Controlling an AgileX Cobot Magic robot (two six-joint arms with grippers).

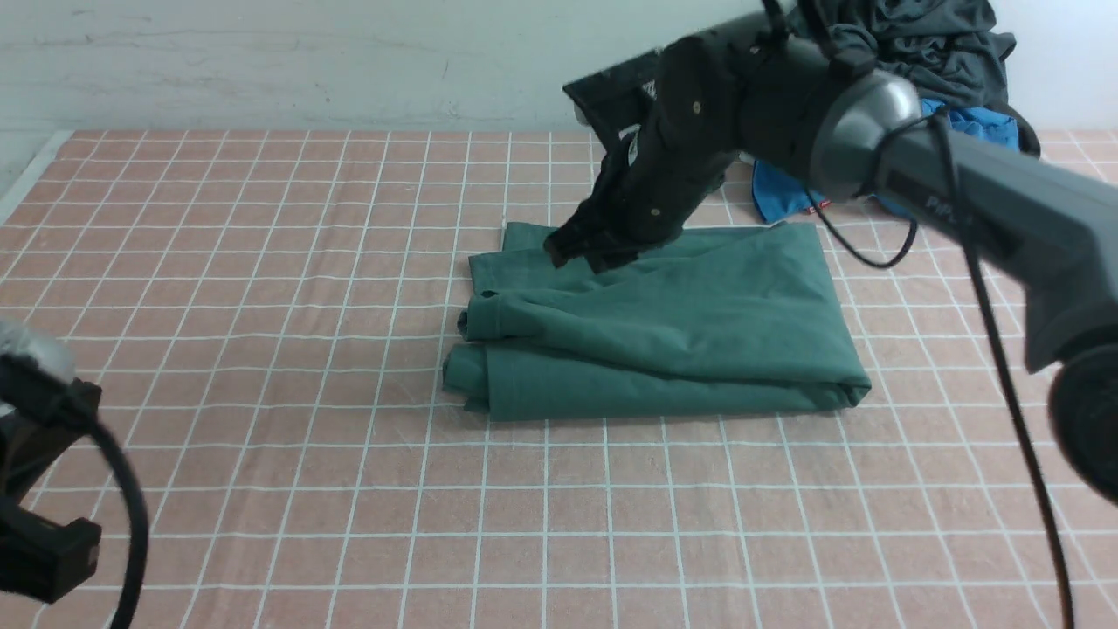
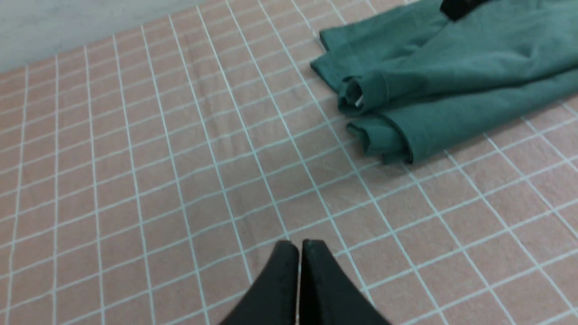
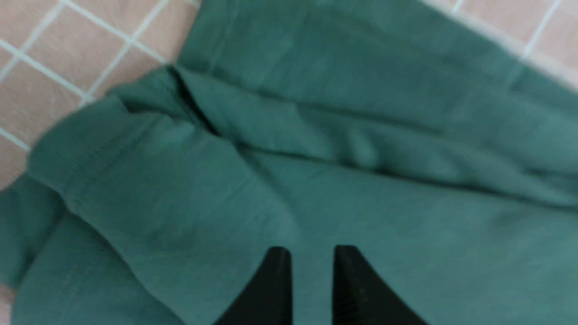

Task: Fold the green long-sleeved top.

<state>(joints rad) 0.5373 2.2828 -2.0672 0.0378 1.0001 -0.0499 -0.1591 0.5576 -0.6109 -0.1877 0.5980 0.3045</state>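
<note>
The left gripper (image 2: pixel 299 253), nearest the camera at the near-left edge, is clenched on nothing. One checked tablecloth (image 1: pixel 262 349) spreads wide and bare around one green top (image 1: pixel 681 341), folded at centre. Over the top's far-left corner, the right gripper (image 3: pixel 311 257) hovers, fingers slightly apart, gripping nothing. Two other garments, dark grey (image 1: pixel 926 44) and blue (image 1: pixel 786 196), are heaped far right.

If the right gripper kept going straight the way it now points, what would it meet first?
Most likely the green top: the right gripper points down at its folded cloth with nothing between, though the remaining gap is hard to judge.
</note>
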